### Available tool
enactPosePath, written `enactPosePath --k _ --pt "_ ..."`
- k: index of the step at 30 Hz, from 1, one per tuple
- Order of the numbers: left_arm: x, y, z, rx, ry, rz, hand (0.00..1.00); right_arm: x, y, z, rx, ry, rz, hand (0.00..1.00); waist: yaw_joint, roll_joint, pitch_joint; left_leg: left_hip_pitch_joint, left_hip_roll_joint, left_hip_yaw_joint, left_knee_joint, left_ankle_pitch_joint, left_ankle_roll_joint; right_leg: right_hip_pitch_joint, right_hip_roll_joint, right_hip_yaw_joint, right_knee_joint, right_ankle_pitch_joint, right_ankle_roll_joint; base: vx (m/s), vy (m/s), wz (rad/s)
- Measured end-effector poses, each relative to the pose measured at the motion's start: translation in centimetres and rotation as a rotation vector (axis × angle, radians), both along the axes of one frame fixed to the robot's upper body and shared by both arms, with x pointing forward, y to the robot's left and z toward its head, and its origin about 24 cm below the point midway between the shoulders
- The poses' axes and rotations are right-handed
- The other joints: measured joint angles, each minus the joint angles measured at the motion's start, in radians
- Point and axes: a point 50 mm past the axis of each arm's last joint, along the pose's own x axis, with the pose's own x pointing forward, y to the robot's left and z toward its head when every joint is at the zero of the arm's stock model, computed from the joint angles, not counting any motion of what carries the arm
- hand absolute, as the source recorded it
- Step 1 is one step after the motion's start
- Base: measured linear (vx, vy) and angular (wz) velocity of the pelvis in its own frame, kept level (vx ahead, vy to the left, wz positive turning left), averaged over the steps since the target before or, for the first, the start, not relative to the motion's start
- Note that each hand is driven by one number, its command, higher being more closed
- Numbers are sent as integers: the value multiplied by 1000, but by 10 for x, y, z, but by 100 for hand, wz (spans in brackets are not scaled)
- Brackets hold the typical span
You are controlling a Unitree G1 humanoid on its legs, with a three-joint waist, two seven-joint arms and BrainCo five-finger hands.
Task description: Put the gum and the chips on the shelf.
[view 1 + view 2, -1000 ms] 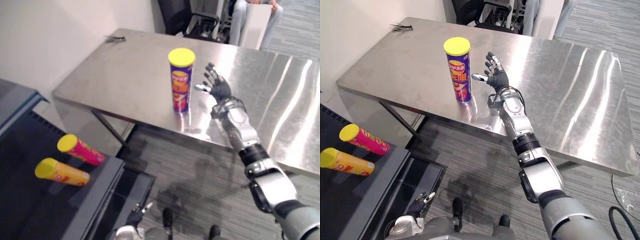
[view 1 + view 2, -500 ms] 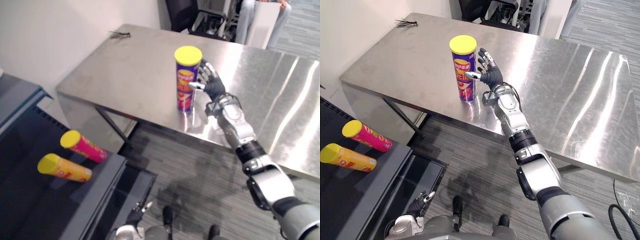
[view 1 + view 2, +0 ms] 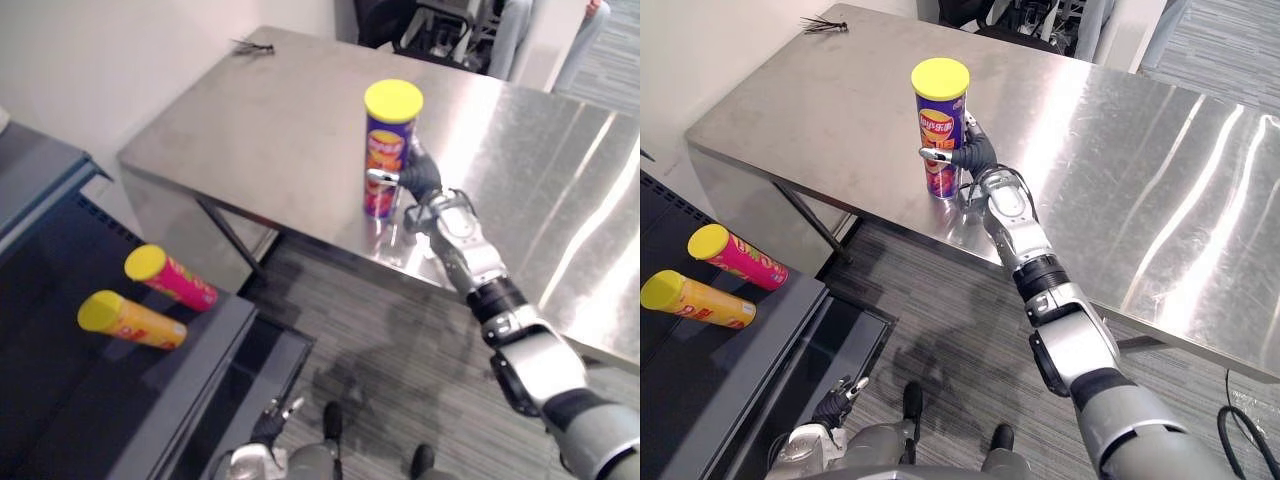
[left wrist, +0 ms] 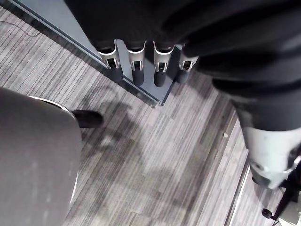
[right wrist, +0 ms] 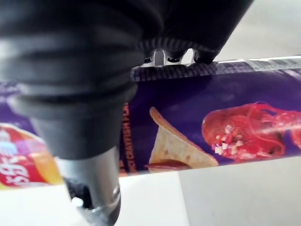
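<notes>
A tall purple chips can point(image 3: 388, 150) with a yellow lid stands upright near the front edge of the steel table point(image 3: 250, 130). My right hand point(image 3: 428, 185) is against the can's right side, thumb across its front and fingers curled behind it. Seen from the right wrist, the can point(image 5: 211, 122) lies tight against the palm with the thumb point(image 5: 89, 188) beside it. My left hand point(image 3: 840, 392) hangs low near the floor, its fingers point(image 4: 136, 70) straight and holding nothing.
A dark shelf point(image 3: 60, 400) at the lower left holds two upright cans, one pink point(image 3: 170, 277) and one orange point(image 3: 130, 320), both with yellow lids. A small black item point(image 3: 255, 45) lies at the table's far corner. A chair and a person's legs point(image 3: 510, 30) are behind the table.
My right hand has moved left from beside the can to wrap around it, thumb in front. The can has stayed in place. The camera has shifted slightly.
</notes>
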Motion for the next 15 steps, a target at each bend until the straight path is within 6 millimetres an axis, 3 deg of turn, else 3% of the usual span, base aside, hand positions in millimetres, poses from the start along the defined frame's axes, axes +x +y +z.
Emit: enactPosePath --k 15 --pt "5 1 2 -5 -12 3 0 7 5 17 -108 -25 5 100 21 -5 3 -37 46 -25 6 31 -22 -40 40 6 25 6 -15 -18 -10 2"
